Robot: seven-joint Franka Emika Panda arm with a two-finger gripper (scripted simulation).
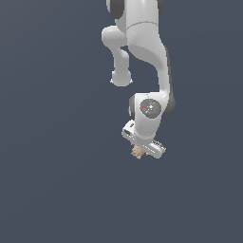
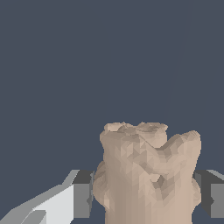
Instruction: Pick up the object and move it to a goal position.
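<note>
The tan, lumpy object (image 2: 146, 175) is seen in the wrist view clamped between the two fingers (image 2: 82, 199), whose dark pads are pressed against its opposite sides. The gap between the fingers is filled by the object, so they are held only as far apart as the object is wide. The bumpy upper part of the object stands out beyond the fingertips. In the exterior view, the gripper (image 1: 140, 151) is shown at the end of the white arm (image 1: 147, 52), with the small beige object (image 1: 137, 152) peeking out just beneath it against the plain dark grey background.
</note>
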